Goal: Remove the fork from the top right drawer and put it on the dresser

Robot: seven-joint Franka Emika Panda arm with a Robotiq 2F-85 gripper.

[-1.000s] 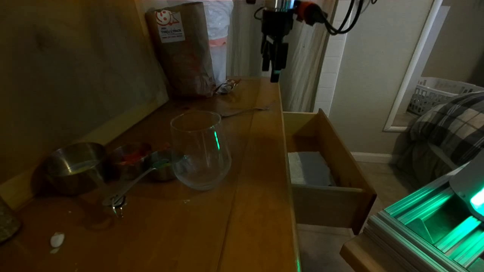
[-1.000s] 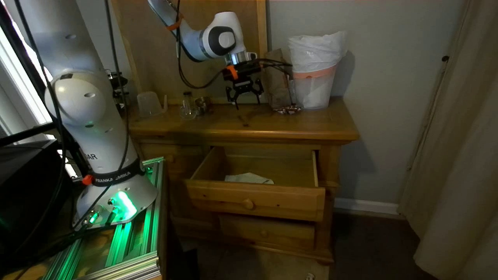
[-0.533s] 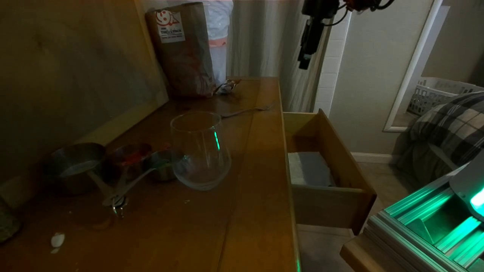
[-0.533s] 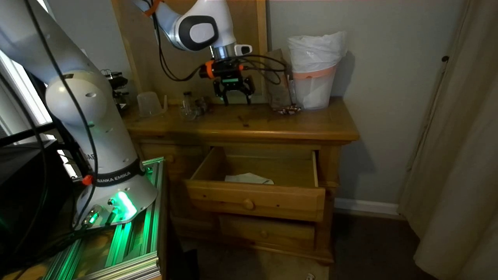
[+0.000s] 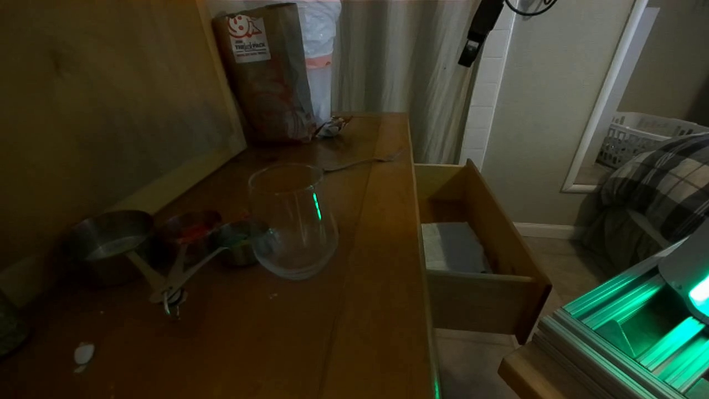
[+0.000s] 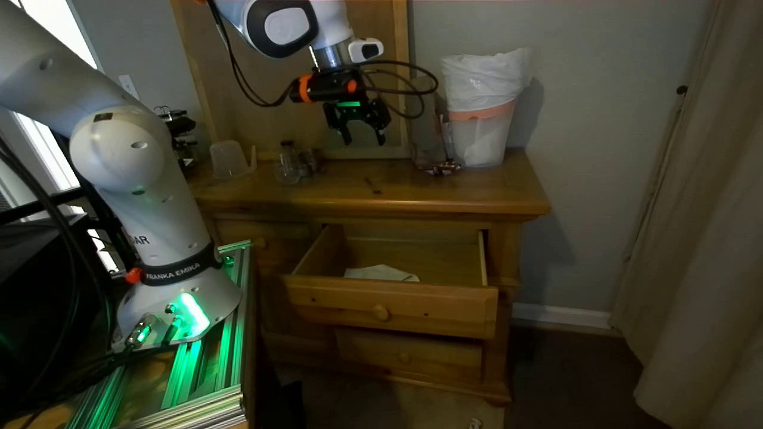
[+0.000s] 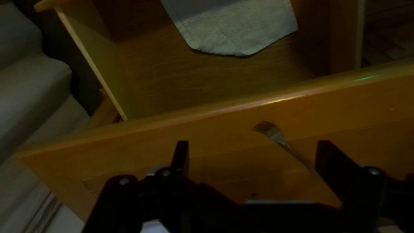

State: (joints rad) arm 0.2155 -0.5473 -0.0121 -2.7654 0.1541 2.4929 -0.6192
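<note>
Metal fork (image 7: 286, 146) lies on the surface (image 7: 226, 139), tines (image 7: 264, 127) pointing between ten and eleven o'clock in the wrist view; likely light, stiff, slick, best pinched mid-handle; tool (image 7: 252, 155) wide-spread, holding nothing

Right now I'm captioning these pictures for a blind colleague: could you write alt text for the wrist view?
A fork lies on the wooden dresser, tines roughly toward the pulled-out drawer, its handle running out of sight behind the open gripper, which holds nothing. A pale cloth lies in the drawer.
</note>
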